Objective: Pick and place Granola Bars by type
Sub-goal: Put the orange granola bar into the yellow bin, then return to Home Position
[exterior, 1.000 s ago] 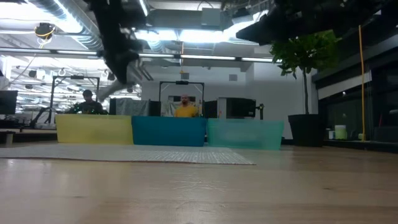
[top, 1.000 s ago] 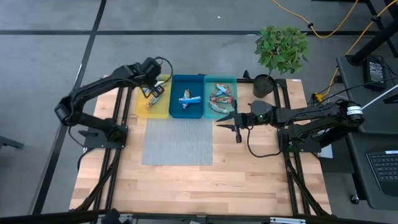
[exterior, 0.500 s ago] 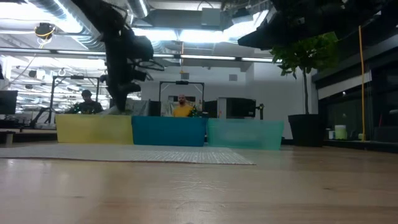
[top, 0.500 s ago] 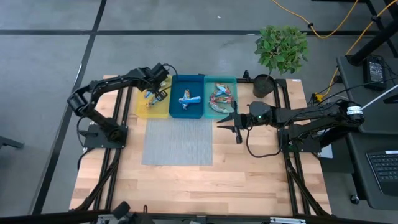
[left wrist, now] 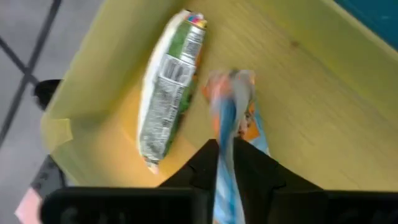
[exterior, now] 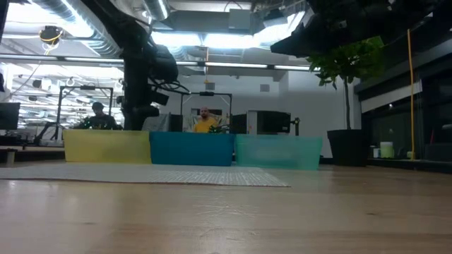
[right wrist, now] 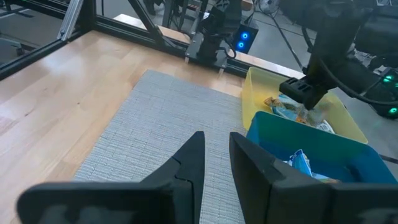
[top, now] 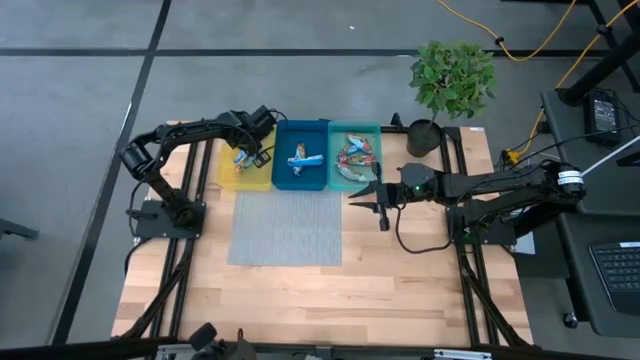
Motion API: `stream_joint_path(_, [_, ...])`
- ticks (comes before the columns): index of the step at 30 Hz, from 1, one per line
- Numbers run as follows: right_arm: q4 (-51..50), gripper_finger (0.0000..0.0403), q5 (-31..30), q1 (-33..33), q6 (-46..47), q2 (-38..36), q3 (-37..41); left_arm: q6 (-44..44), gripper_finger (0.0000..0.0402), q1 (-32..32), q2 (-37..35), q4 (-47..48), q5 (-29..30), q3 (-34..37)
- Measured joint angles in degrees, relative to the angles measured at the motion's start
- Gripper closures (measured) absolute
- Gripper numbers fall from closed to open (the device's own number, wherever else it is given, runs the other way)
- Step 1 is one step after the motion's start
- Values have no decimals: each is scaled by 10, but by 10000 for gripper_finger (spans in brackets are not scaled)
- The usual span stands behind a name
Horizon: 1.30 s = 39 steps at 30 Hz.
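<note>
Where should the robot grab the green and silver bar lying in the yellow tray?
Probably across the middle of the green and silver bar, coming straight down from above. It lies flat and long on the floor of the yellow tray, so its narrow width fits between the fingers best. The tray wall runs close along one side, so a sideways approach looks blocked. The left gripper already holds another bar.

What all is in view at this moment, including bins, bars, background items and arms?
yellow tray: one, leftmost of the row, holds granola bars.
blue tray: one, middle, holds blue bars.
teal tray: one, rightmost, holds red-orange bars.
grey mat: one, in front of the trays.
potted plant: one, green, right rear table corner.
people: two, far behind the table.
left tool: in the yellow tray, shut on a blue-orange bar.
right tool: open, beside the mat's right edge.
</note>
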<state>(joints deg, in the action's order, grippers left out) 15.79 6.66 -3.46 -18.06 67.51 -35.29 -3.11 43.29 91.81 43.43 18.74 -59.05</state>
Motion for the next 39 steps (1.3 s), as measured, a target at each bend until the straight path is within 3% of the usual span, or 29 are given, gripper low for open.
stream_joint_path(9, [-4, 324, 0, 0, 0, 5, 0, 1, 256, 0, -5, 8, -7, 0])
stream_joint_path(15, [-4, 324, 0, 0, 0, 33, 0, 12, 223, -2, -53, 49, 6, -15])
stream_joint_path(18, [-2, 324, 0, 0, -1, 48, 0, 25, 220, -10, -99, 69, -9, -27])
stream_joint_path(27, [4, 324, -1, 0, 13, 57, 0, 74, 220, -108, -333, 38, -145, -18])
stream_joint_path(32, [9, 324, -1, 0, 21, 57, 0, 97, 219, -223, -485, -86, -164, 64])
stream_joint_path(39, [42, 324, -1, 0, 27, 57, 0, 94, 219, -388, -640, -387, -168, 291])
